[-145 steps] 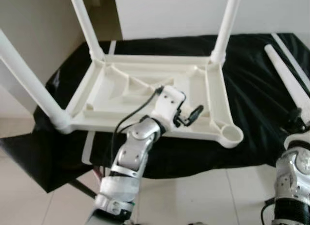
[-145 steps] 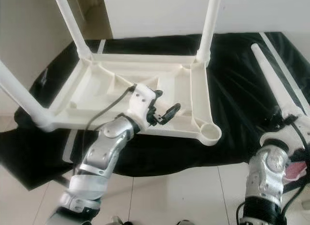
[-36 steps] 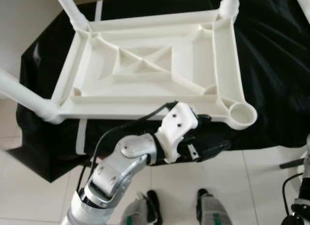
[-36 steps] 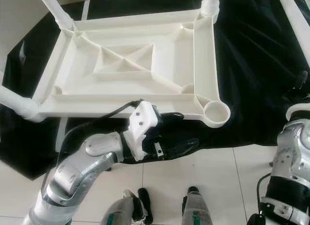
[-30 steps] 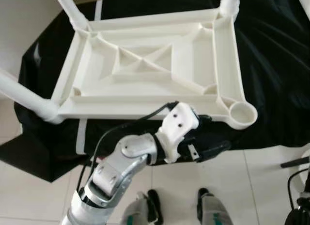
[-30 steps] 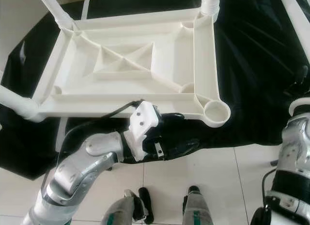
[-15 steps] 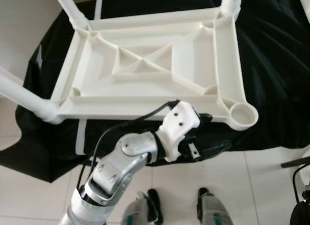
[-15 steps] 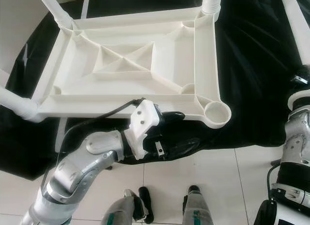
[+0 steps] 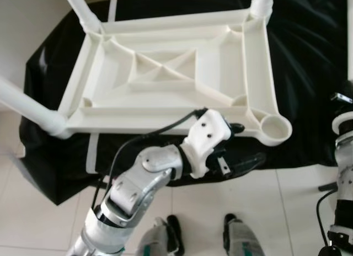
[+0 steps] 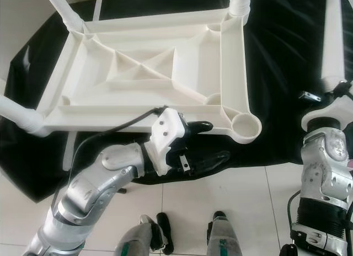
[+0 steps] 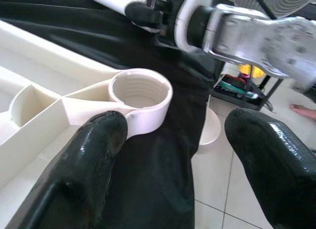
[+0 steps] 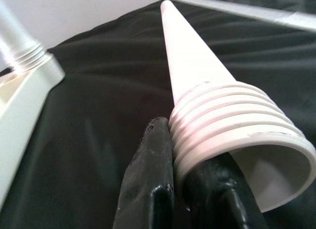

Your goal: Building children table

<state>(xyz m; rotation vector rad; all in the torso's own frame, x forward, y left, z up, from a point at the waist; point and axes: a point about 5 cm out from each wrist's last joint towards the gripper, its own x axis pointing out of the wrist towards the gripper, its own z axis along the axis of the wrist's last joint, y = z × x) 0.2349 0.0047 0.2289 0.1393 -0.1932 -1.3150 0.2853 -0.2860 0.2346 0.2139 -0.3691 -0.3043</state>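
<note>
A white plastic children's table lies upside down on a black cloth. Three white legs stand screwed into its corners. The near right corner has an empty threaded socket, also seen close up. My left gripper is open at the table's front edge, just left of that socket, with nothing between its fingers. My right gripper is shut on the threaded end of a loose tapered white leg, held above the cloth right of the table. The leg's threads rest against the black fingers.
The black cloth hangs over the edge toward a tiled floor. My feet stand close to the front edge. A silver strip lies on the cloth behind the leg. A small rack with items stands on the floor to the right.
The right gripper has moved into view with the loose leg, which now points away over the cloth. The left gripper has moved down toward the table's front rim.
</note>
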